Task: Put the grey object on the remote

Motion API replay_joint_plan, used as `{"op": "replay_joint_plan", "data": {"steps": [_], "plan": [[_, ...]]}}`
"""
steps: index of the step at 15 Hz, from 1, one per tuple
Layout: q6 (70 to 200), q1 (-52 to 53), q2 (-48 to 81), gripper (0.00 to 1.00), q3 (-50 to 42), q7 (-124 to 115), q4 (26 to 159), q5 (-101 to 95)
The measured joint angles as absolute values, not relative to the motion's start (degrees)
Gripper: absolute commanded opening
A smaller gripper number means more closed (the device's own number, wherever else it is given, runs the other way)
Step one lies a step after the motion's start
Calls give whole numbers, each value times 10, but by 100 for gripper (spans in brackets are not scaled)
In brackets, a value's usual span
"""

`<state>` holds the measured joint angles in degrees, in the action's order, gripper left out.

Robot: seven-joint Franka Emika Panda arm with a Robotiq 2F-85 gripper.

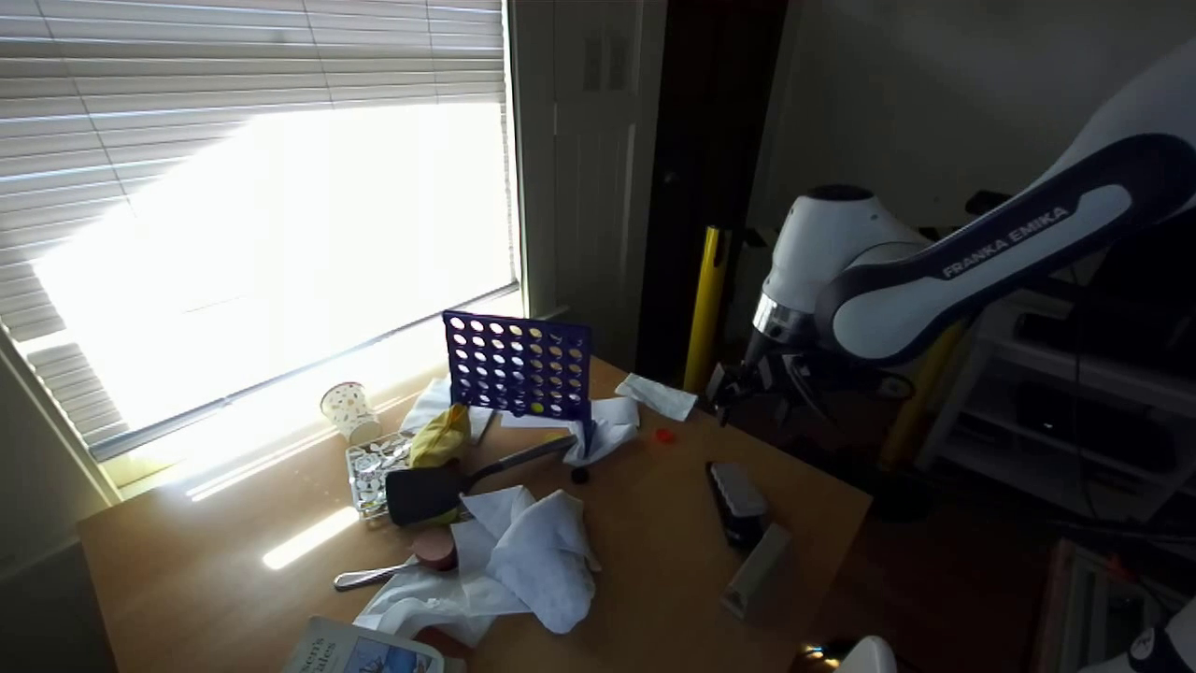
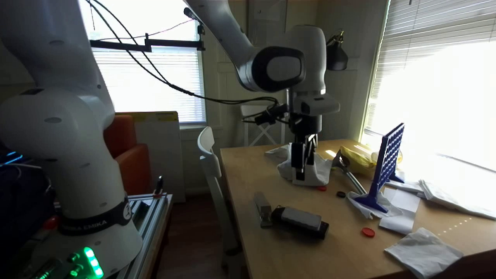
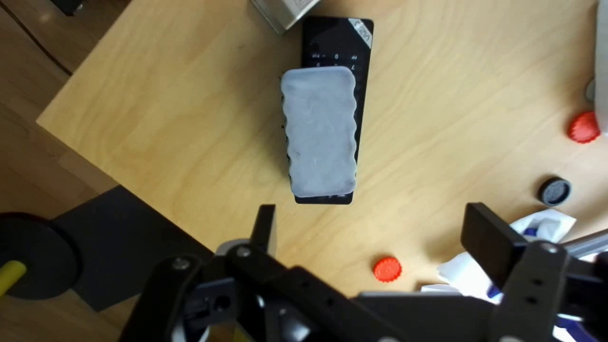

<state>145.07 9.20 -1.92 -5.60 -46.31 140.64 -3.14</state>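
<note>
The grey object, a flat block with wavy long edges, lies on top of the black remote in the wrist view: grey object, remote. It covers most of the remote and sits slightly toward one long side; the remote's number-key end sticks out. Both exterior views show the grey object resting on the dark remote. My gripper is open with nothing between its fingers. It is raised above the table, apart from both things, in both exterior views.
A silvery box-like piece lies close to the remote's key end. Red discs and a black disc lie on the table. A blue grid rack, white cloths and a spatula stand or lie farther off. A chair adjoins the table.
</note>
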Motion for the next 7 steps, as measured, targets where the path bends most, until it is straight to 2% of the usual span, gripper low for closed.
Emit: {"op": "replay_joint_plan", "data": {"steps": [7], "plan": [[1420, 54, -125, 100, -16, -264, 1442, -35]]}}
